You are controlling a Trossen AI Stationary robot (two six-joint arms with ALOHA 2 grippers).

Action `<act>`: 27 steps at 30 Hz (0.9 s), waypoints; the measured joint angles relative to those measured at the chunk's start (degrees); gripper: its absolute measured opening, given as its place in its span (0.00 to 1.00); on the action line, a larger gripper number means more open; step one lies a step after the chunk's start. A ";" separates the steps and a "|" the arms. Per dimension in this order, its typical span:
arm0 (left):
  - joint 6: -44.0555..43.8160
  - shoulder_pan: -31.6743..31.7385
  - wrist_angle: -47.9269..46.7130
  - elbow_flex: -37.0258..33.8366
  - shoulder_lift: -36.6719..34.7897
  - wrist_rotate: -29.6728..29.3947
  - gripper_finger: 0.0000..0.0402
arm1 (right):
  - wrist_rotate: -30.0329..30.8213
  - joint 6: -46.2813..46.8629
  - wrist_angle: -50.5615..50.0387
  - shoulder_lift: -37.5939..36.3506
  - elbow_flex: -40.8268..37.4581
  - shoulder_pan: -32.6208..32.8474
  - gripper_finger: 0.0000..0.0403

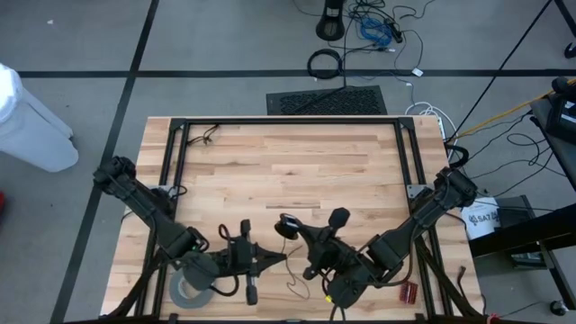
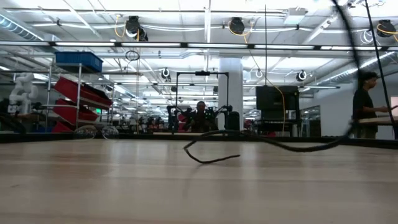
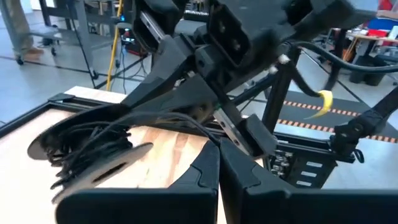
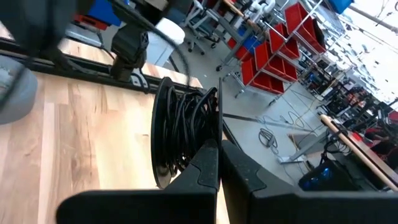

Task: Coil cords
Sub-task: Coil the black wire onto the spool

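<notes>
The cord is a thin dark wire wound on a small round black disc (image 1: 288, 225), which shows as a spool (image 4: 183, 130) full of black turns. My right gripper (image 1: 306, 241), near the table's front middle, is shut on the disc. My left gripper (image 1: 281, 258) is shut on the wire just in front of the disc. In the left wrist view the wire runs from my fingertips to the disc (image 3: 93, 149). A loose end of wire (image 1: 292, 288) lies curled on the wood (image 2: 211, 158). My left gripper pinches a single strand of the thin wire (image 3: 210, 135) between its two fingertips, coming almost level from the table's left. The strand leads from the fingers straight across to the coil on the disc, off the table. My right gripper grips the disc by its rim (image 4: 208, 140), pinched between the two fingers, coming nearly level from the table's right. The disc is lifted clear of the table and stands on edge in my wrist view, with the wound turns showing.
A wide grey tape roll (image 1: 191, 290) lies at the front left under the left arm. A small red object (image 1: 408, 291) lies at the front right. A black frame (image 1: 288, 121) borders the table's far and side edges. The wooden top beyond the grippers is bare.
</notes>
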 joint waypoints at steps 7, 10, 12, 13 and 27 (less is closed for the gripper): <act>-1.01 3.10 0.48 0.04 0.87 3.31 0.00 | -0.04 -4.57 5.29 0.00 0.00 -0.96 0.00; -1.47 4.32 0.07 0.04 1.50 4.88 0.00 | 0.03 -5.45 6.05 0.00 0.00 -1.25 0.00; -1.50 4.85 -0.29 0.04 1.91 5.34 0.00 | 0.09 -5.74 6.03 0.00 0.00 -1.25 0.00; -1.52 5.14 -0.34 0.04 2.07 5.80 0.00 | 0.09 -5.76 6.05 0.00 0.00 -1.25 0.00; -4.37 7.69 -0.13 0.04 6.34 7.64 0.00 | -0.26 -9.42 10.78 -0.02 0.00 -0.41 0.00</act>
